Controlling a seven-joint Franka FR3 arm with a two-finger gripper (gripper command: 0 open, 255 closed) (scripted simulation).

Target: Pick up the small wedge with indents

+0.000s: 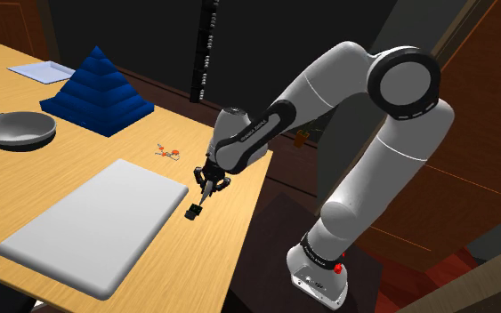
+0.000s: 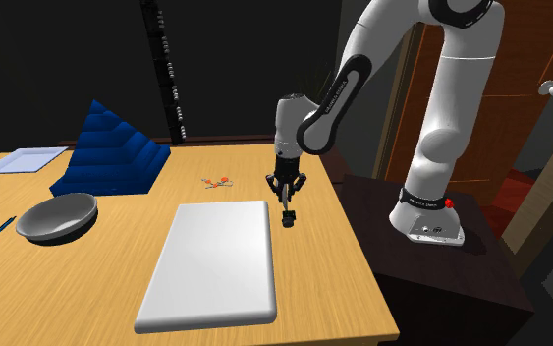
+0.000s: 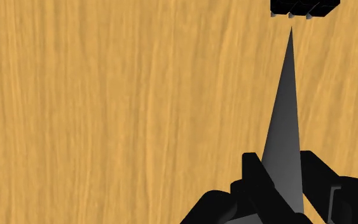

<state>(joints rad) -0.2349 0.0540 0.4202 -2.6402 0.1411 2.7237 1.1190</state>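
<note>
The all-black two-finger gripper (image 3: 279, 160) is clamped on a slim grey wedge (image 3: 288, 95); both hang just beside the flat white rectangular board (image 1: 97, 222). The light wooden table (image 1: 195, 258) lies beneath.

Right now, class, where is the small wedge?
Shoulder view, centre: the wedge is clasped in the gripper, just off the white board's right-hand corner, over the wooden table.

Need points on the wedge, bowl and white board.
wedge (image 3: 284, 137): wrist view, on its grey face, ahead of the gripper.
bowl (image 1: 17, 129): shoulder view, on its bare inside.
white board (image 1: 97, 222): shoulder view, on the middle of its top face.
</note>
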